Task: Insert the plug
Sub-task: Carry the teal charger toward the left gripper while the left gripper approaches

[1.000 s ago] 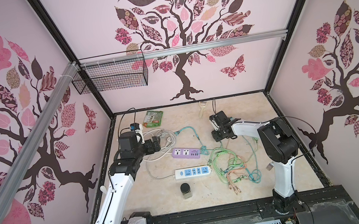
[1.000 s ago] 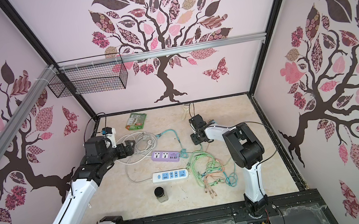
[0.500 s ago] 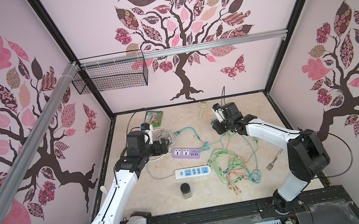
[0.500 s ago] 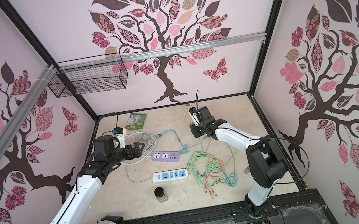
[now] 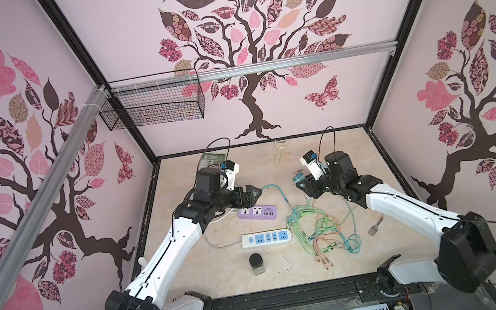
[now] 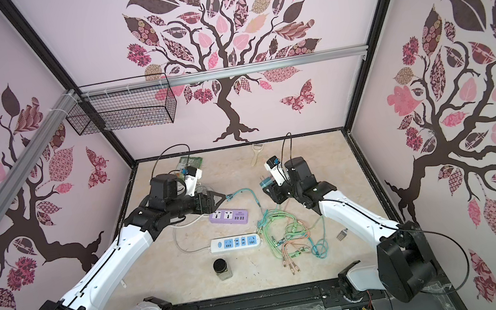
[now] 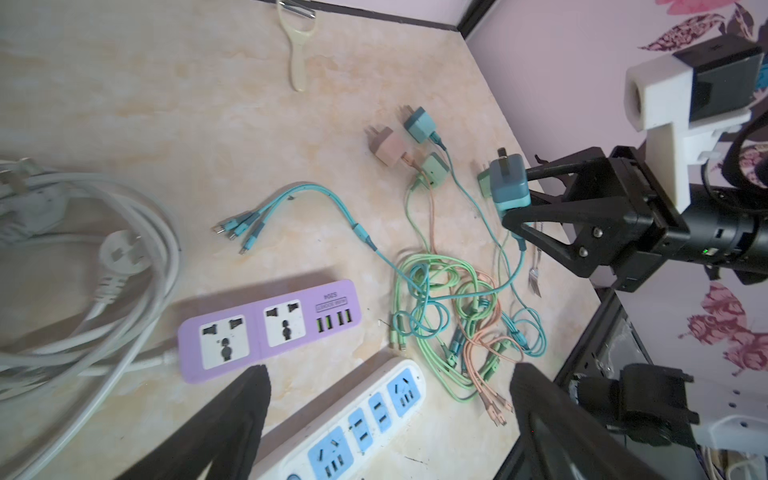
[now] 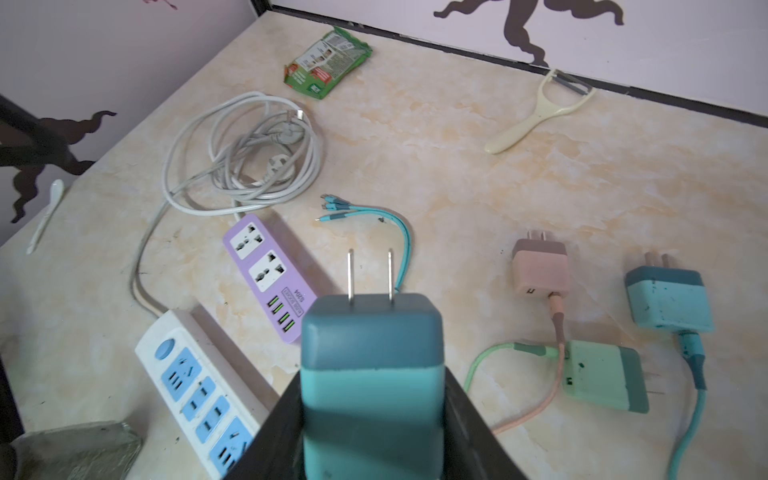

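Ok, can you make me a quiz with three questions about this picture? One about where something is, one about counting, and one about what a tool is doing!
1. Where does the peeler lie?
A by the back wall
B at the front
C in the middle

2. How many prongs has the plug?
A two
B three
C four

3. What is the right tool doing?
A hanging open and empty
B shut on the plug
C out of sight

Answers:
1 A, its head lies close to the foot of the wall.
2 A, the right wrist view shows two thin pins.
3 B, it clamps the plug's sides.
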Motion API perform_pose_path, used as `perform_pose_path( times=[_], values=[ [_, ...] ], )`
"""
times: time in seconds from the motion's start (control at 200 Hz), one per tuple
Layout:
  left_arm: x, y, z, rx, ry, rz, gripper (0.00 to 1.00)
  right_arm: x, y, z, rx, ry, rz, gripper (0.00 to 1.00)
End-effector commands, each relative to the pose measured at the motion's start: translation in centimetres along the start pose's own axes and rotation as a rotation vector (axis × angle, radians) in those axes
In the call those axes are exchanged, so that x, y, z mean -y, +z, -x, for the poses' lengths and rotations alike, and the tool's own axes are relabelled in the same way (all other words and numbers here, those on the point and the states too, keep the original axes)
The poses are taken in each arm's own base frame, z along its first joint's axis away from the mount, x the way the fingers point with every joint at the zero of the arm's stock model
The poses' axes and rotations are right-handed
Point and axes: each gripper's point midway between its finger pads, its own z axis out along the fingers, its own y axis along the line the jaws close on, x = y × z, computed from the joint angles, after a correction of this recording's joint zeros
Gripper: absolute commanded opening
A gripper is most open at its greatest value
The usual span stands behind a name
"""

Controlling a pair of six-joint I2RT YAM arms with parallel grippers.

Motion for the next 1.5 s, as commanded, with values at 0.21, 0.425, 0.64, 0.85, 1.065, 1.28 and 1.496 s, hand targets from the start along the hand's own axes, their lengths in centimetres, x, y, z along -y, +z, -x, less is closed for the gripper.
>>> perform_pose_path(
  times=[0.21,0.425,0.64,0.85,1.065,1.28,1.496],
  values=[
    [5.5,2.8,0.8,-0.079,0.017,-0.128,0.9,-4.7,-2.0,2.3,0.124,-0.142,0.138,0.29],
    [7.3,4.7,0.8,-0.095,-0.014,-0.176,0.83,-6.0,-2.0,2.0,0.123,-0.185,0.142,0.29],
    [8.6,5.5,0.9,-0.096,-0.041,-0.238,0.77,-6.9,-2.5,2.3,0.14,-0.212,0.162,0.29],
    [9.2,6.0,1.2,-0.097,-0.062,-0.259,0.71,-7.3,-2.7,2.3,0.144,-0.225,0.171,0.29],
    [9.3,6.4,1.5,-0.089,-0.083,-0.272,0.59,-7.6,-2.9,2.3,0.149,-0.241,0.171,0.29],
    [9.8,6.8,1.3,-0.115,-0.105,-0.302,0.42,-7.6,-3.0,2.3,0.155,-0.25,0.164,0.29],
    [10.3,7.0,1.3,-0.131,-0.113,-0.34,0.3,-7.4,-2.9,2.2,0.156,-0.255,0.152,0.29]
  ],
)
